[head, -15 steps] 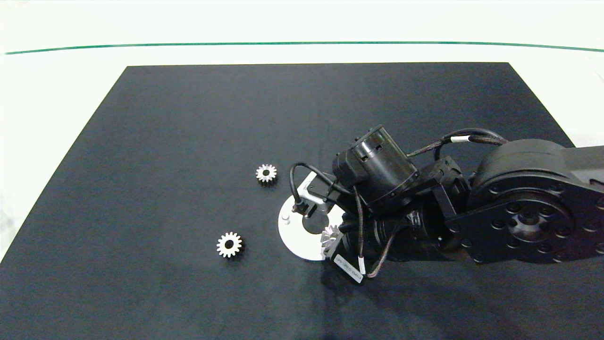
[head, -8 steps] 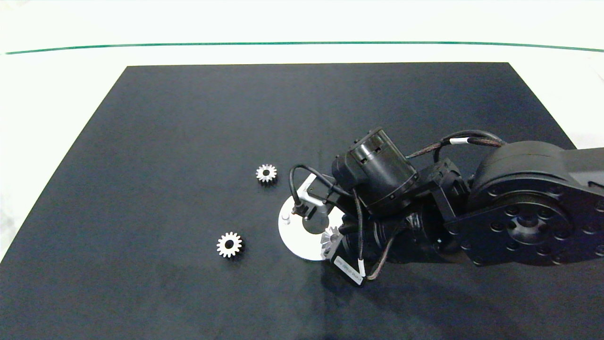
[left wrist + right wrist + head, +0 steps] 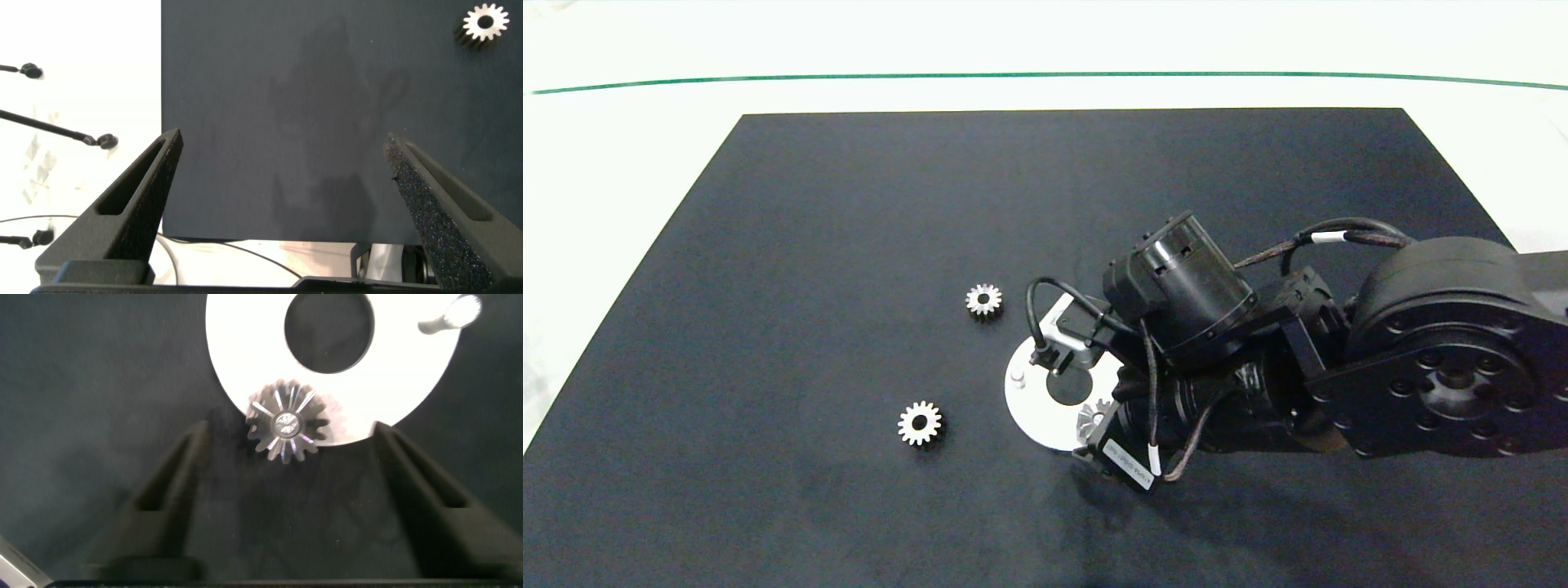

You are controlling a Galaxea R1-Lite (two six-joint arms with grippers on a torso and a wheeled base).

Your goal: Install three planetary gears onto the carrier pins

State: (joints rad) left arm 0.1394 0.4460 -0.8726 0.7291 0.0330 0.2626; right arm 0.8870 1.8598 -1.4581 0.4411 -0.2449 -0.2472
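Note:
The white carrier disc (image 3: 1033, 408) lies on the black mat. One planetary gear (image 3: 286, 425) sits on the disc's rim with a carrier pin's tip showing in its bore; it also shows as the gear (image 3: 1094, 418) under the right wrist. My right gripper (image 3: 290, 431) is open, a finger standing off each side of that gear without touching it. A bare pin (image 3: 1017, 377) stands at the disc's left edge, and a bare pin (image 3: 453, 312) shows in the right wrist view. Two loose gears (image 3: 983, 300) (image 3: 920, 423) lie left of the disc. My left gripper (image 3: 282, 140) is open over the mat.
The black mat (image 3: 849, 245) covers most of the white table (image 3: 621, 163). The right arm's bulk (image 3: 1437, 351) fills the mat's right side and hides part of the disc. A loose gear (image 3: 485, 23) shows far ahead of the left gripper. Cables (image 3: 57, 131) lie off the mat.
The right gripper has opened. The gear under it has moved slightly toward the near edge and now lies flatter on the disc.

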